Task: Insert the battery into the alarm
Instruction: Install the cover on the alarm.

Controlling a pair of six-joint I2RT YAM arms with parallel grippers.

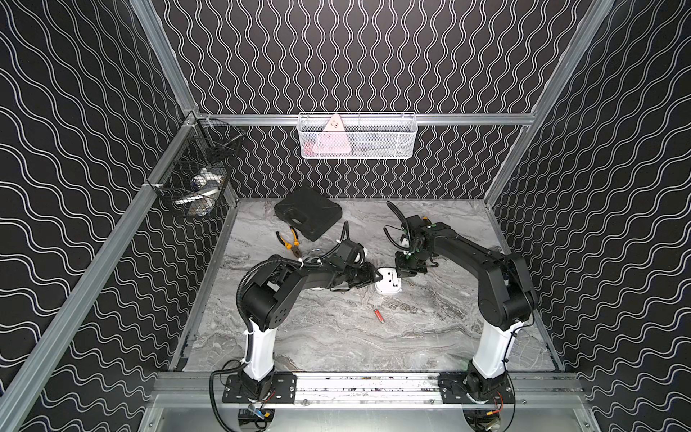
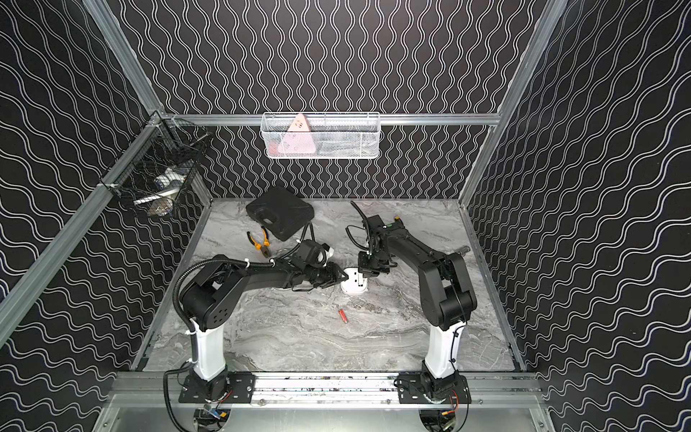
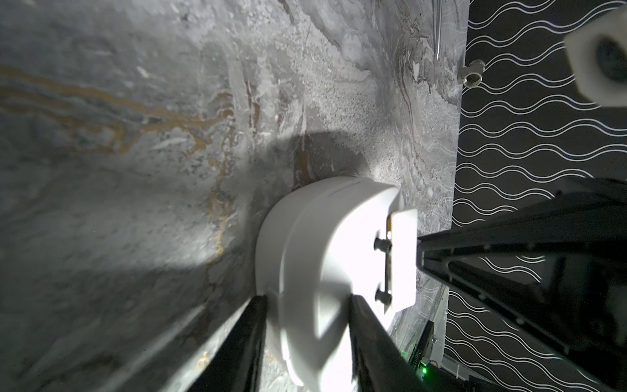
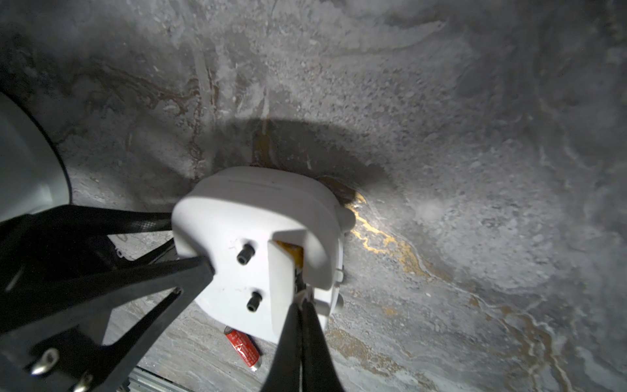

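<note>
The white round alarm (image 1: 389,288) (image 2: 353,288) lies in the middle of the marble table, its back side up. My left gripper (image 3: 308,300) (image 1: 375,278) is shut on the alarm's (image 3: 322,237) rim, one finger on each side. My right gripper (image 4: 302,303) (image 1: 399,276) is shut, its tips pressed into the gap beside the alarm's (image 4: 237,210) white back cover, where a yellow part shows inside. The red battery (image 1: 378,315) (image 2: 343,316) (image 4: 242,349) lies loose on the table just in front of the alarm, and neither gripper touches it.
A black tool case (image 1: 308,212) and orange-handled pliers (image 1: 289,243) lie behind the left arm. On the back wall hangs a white wire basket (image 1: 357,136), and a black wire basket (image 1: 194,175) hangs on the left rail.
</note>
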